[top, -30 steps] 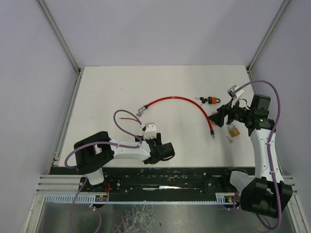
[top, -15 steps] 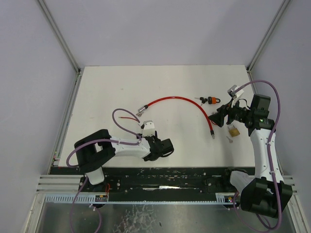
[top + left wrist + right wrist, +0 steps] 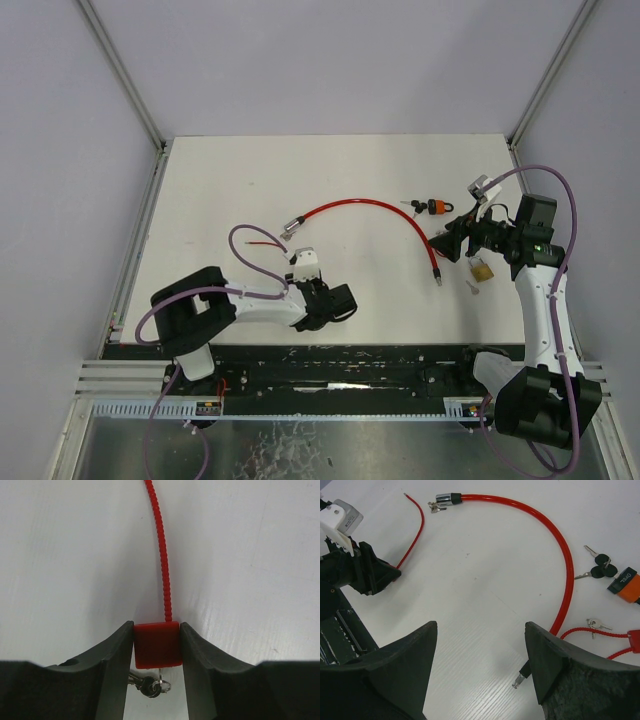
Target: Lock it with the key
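Note:
A small red lock block (image 3: 156,650) sits squeezed between my left gripper's (image 3: 156,630) fingers, so that gripper is shut on it. Its thin red beaded cord (image 3: 161,550) runs away across the white table (image 3: 230,190). Small keys on a ring (image 3: 149,685) hang just below the block. In the top view my left gripper (image 3: 297,272) is low at the centre left, under its white camera. My right gripper (image 3: 481,630) is open and holds nothing; it hovers at the right (image 3: 450,240).
A thick red cable lock (image 3: 360,207) arcs across the middle, its metal head (image 3: 445,500) at the left and its pin end (image 3: 520,677) near my right gripper. An orange padlock (image 3: 434,207) with keys (image 3: 600,562), a brass padlock (image 3: 482,270) and another red block (image 3: 635,640) lie at the right.
My left gripper's jaws have closed in on the red lock block, and the left wrist has shifted slightly to the left. The right arm has not moved.

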`<state>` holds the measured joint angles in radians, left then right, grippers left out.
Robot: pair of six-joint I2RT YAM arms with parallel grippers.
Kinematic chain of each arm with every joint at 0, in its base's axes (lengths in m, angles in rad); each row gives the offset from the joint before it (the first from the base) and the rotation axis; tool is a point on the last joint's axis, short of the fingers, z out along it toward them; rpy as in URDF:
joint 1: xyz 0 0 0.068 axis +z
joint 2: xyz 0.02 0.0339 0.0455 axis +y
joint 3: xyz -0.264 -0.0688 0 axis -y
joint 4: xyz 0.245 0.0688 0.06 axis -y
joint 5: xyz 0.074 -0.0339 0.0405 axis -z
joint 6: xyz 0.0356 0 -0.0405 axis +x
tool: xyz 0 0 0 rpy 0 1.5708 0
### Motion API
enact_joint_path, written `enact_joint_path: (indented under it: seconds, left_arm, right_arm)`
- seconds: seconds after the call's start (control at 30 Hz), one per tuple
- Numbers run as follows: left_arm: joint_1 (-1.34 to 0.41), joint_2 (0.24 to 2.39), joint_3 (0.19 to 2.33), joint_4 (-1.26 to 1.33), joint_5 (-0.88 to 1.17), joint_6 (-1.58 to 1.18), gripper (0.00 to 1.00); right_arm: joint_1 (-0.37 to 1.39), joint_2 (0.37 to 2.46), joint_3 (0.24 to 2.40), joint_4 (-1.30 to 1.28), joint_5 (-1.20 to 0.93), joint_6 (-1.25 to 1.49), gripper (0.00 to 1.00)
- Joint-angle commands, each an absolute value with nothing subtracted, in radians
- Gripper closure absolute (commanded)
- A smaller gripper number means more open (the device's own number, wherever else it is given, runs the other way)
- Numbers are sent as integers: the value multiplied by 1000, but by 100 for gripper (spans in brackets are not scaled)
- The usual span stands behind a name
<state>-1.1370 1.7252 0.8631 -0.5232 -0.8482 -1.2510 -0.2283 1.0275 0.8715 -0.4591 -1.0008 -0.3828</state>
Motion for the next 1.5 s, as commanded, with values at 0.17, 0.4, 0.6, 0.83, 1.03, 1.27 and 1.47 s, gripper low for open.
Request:
enact_joint_path:
  seconds: [0.17, 0.4, 0.6, 0.83, 1.03, 1.27, 1.47]
  left_arm:
    - [-1130, 1654, 826, -453, -792, -1164, 81]
    - [-1148, 1485, 830, -412, -771, -983, 100]
    - [-1150, 1364, 806, -251, -699, -752, 100]
    - [-1146, 1262, 787, -57, -533, -545, 100]
    - [-1103, 1219, 786, 55, -324, -488, 100]
    - [-1013, 1226, 794, 165, -9, -511, 100]
    - [-962, 1248, 783, 250, 221, -520, 100]
  right_arm:
    - [-230, 1016, 876, -451, -1051, -389, 23]
    - [-230, 1015, 879, -459, -1064, -398, 23]
    - [-230, 1011, 881, -465, -1083, -407, 23]
    - [-230, 1008, 880, -469, -1105, -418, 23]
    - [-230, 997, 881, -485, -1149, -446, 23]
    - [-230, 944, 864, -581, -1283, -664, 17]
    - [-230, 865, 792, -661, -1398, -950, 0]
